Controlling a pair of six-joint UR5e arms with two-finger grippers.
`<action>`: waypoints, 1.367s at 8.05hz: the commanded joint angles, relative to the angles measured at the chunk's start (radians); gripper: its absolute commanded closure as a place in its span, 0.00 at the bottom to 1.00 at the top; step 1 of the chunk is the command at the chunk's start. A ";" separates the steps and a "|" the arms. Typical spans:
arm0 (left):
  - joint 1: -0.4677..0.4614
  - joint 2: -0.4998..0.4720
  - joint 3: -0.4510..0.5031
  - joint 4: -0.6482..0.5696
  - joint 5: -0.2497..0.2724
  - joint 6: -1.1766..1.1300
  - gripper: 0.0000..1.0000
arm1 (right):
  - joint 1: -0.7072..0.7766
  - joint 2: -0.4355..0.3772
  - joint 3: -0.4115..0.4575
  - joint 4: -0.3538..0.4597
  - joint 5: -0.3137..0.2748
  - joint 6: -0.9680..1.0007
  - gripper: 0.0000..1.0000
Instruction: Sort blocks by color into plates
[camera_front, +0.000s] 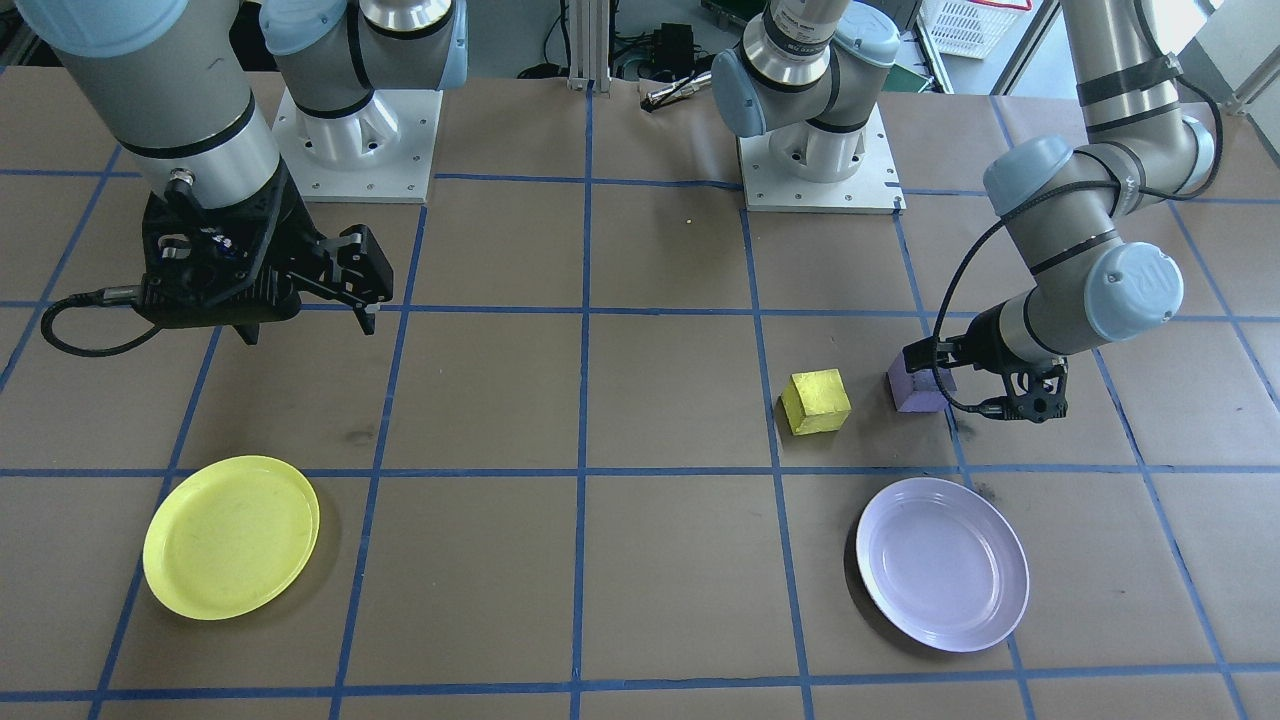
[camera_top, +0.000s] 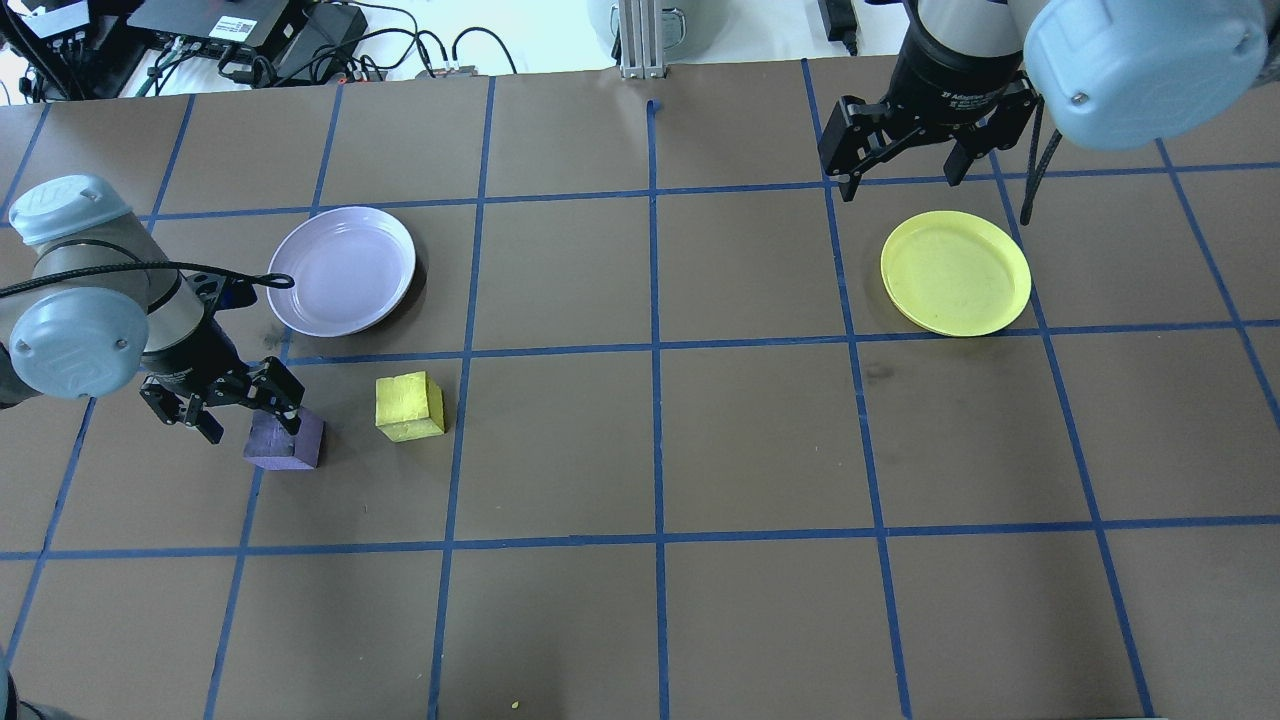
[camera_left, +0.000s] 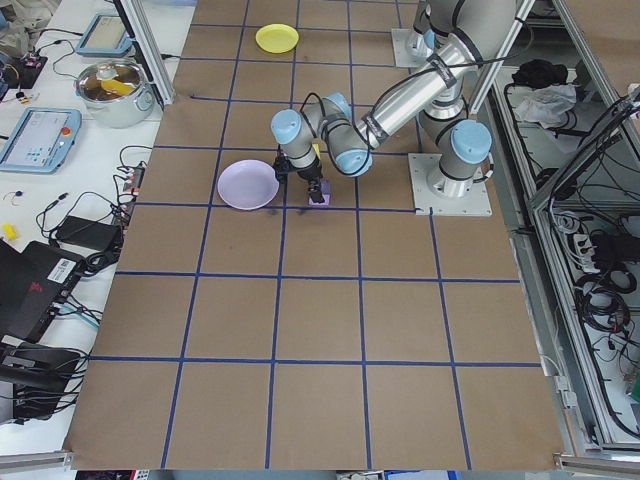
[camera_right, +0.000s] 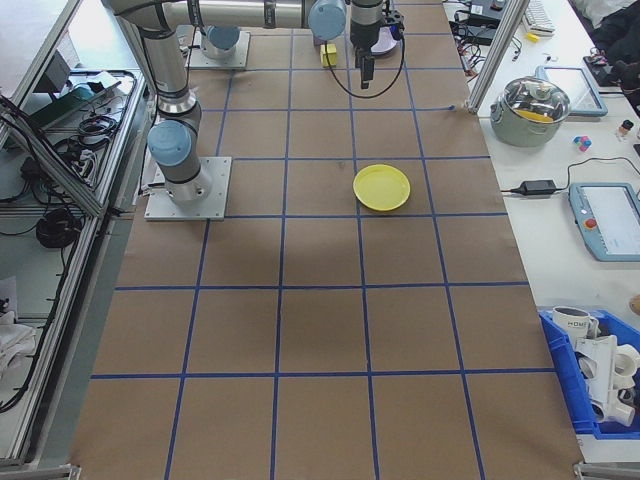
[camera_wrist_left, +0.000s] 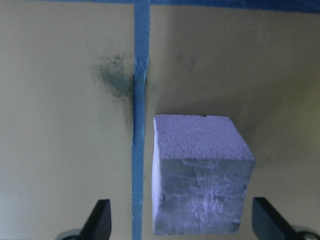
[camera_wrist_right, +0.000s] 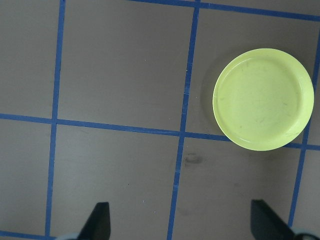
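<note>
The purple block (camera_top: 285, 441) (camera_wrist_left: 200, 172) lies on the table under my left gripper (camera_top: 245, 420) (camera_wrist_left: 182, 225). That gripper is open and its fingers straddle the block without touching it. The block sits nearer one finger. Just beside it rests the yellow block (camera_top: 408, 405) (camera_front: 815, 400). Beyond both lies the lavender plate (camera_top: 342, 270) (camera_front: 942, 562), with nothing in it. My right gripper (camera_top: 900, 170) (camera_wrist_right: 184, 225) hangs open and holds nothing, high above the table close to the yellow plate (camera_top: 955, 272) (camera_wrist_right: 263, 99), which also holds nothing.
Blue tape lines divide the brown table into squares. The two arm bases (camera_front: 360, 140) (camera_front: 820, 150) stand at the robot's edge. Benches with a pot (camera_right: 538, 105), a tablet and a blue bin (camera_right: 600, 375) run along the far side.
</note>
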 joint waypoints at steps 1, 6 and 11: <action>0.003 -0.023 -0.005 -0.006 -0.009 0.005 0.00 | 0.000 0.000 0.000 0.000 0.001 0.000 0.00; 0.000 -0.038 -0.005 0.003 -0.023 0.036 0.99 | 0.000 0.000 0.000 -0.002 -0.001 0.000 0.00; -0.015 -0.030 0.211 -0.267 0.049 0.039 1.00 | 0.002 0.000 0.002 -0.002 0.001 0.002 0.00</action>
